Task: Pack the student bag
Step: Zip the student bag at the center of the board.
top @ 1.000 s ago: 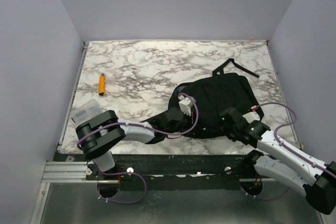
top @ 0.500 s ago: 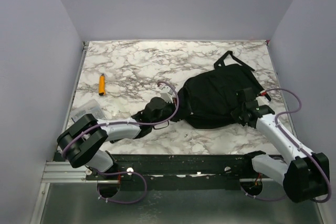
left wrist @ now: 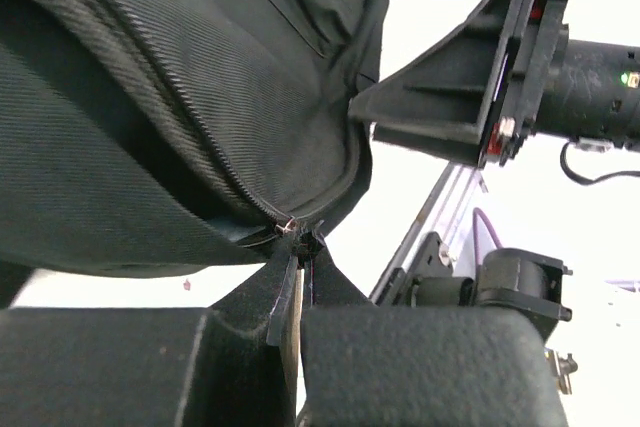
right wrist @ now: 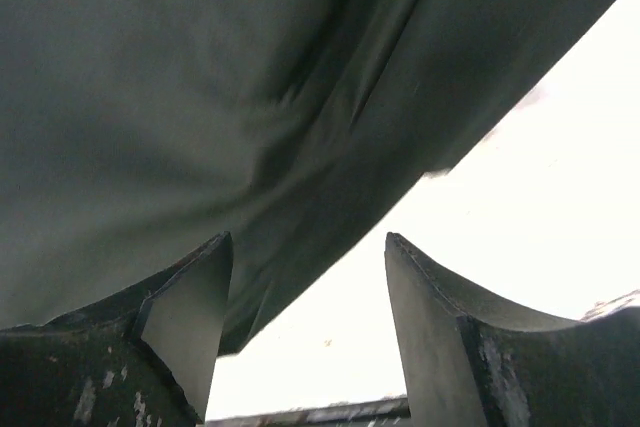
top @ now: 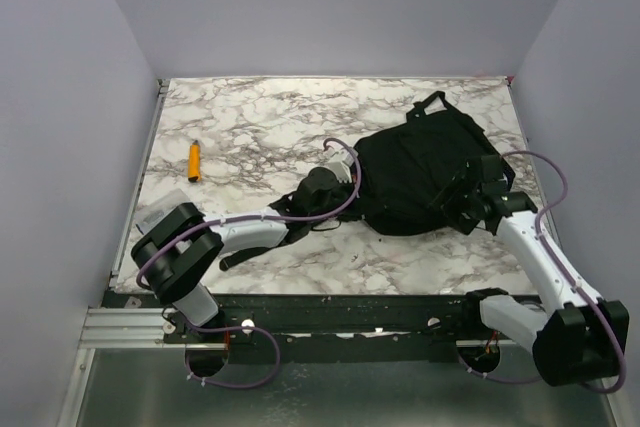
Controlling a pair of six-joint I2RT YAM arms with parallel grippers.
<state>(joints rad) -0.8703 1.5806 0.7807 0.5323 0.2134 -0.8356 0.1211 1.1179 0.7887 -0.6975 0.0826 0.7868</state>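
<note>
Item: student bag (top: 420, 169), large soft black fabric backpack with top handle and long black straps, lying flat on the right rear part of the white-and-grey marbled table (top: 260, 122), handle end toward the back wall. Change noted: across the last second we see it shift slightly up and to the right, to its present place. Left gripper (left wrist: 300, 252): fingers pressed together on a small tab (left wrist: 292, 229) at the end of the zip line, at the bag's left near edge. We take the tab for the slider pull, though it is too small to be sure. That pinch is unchanged over the second. Right gripper (right wrist: 308, 257): fingers now spread, nothing between them, black fabric just ahead of the tips at the bag's right near edge. It was closed at that side a moment ago, so it has just let go. Meaning, in our judgement: the shift of the bag is finished, the right arm is free to take a new hold, and the left holds the point from which the zip can be drawn to open the mouth. No opening shows yet, and nothing appears packed. Also on the table: slim orange marker (top: 194, 160), well apart at the left, untouched, probably among the contents to go in.
</note>
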